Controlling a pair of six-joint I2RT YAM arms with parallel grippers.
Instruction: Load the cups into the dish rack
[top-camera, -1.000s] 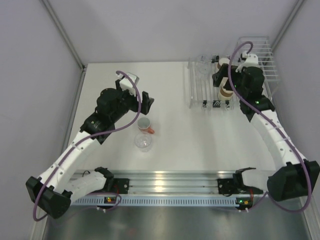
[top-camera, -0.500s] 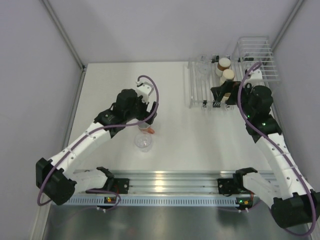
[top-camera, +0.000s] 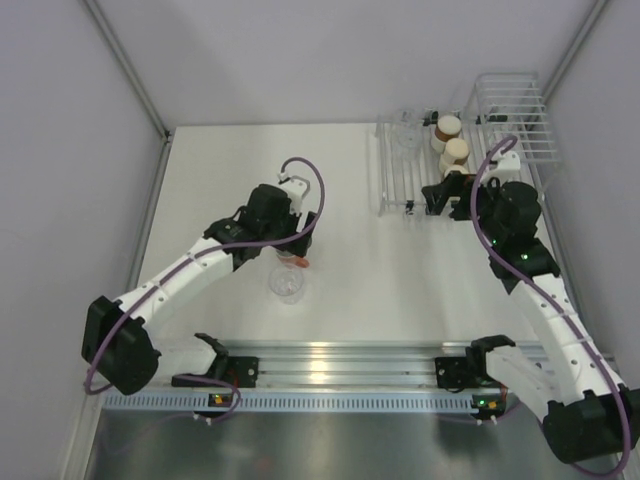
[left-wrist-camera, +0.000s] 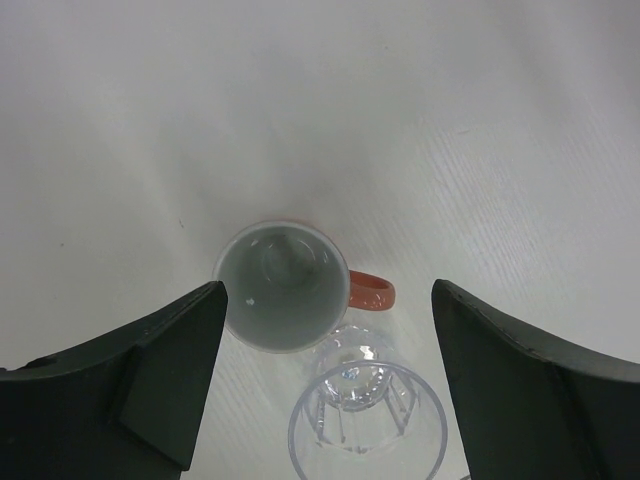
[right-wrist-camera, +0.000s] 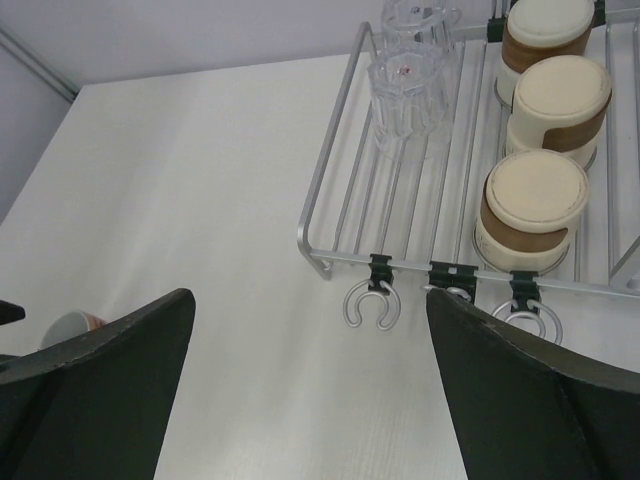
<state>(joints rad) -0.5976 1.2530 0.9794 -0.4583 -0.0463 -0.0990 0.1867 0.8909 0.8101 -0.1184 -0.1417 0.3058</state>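
Observation:
The salmon-orange cup (left-wrist-camera: 285, 285) stands upright on the table, handle to the right, and is mostly hidden under my left gripper in the top view (top-camera: 298, 261). A clear cup (left-wrist-camera: 367, 420) stands upright touching its near side (top-camera: 287, 284). My left gripper (left-wrist-camera: 327, 290) (top-camera: 299, 244) is open, above both, with its fingers on either side of them. Three brown cups (right-wrist-camera: 530, 205) (right-wrist-camera: 560, 100) (right-wrist-camera: 545, 30) sit upside down in a row on the dish rack (right-wrist-camera: 400, 262) (top-camera: 395, 185), with two clear cups (right-wrist-camera: 410, 90) beside them. My right gripper (right-wrist-camera: 308, 300) (top-camera: 446, 195) is open and empty at the rack's near edge.
The rack's taller wire basket (top-camera: 510, 110) stands at the back right, against the right wall. Wire hooks (right-wrist-camera: 368, 303) hang from the rack's front bar. A metal rail (top-camera: 330, 360) runs along the table's near edge.
My left gripper has moved right and down over the orange cup. My right gripper has drawn back from the rack, and the third brown cup now sits there free of it.

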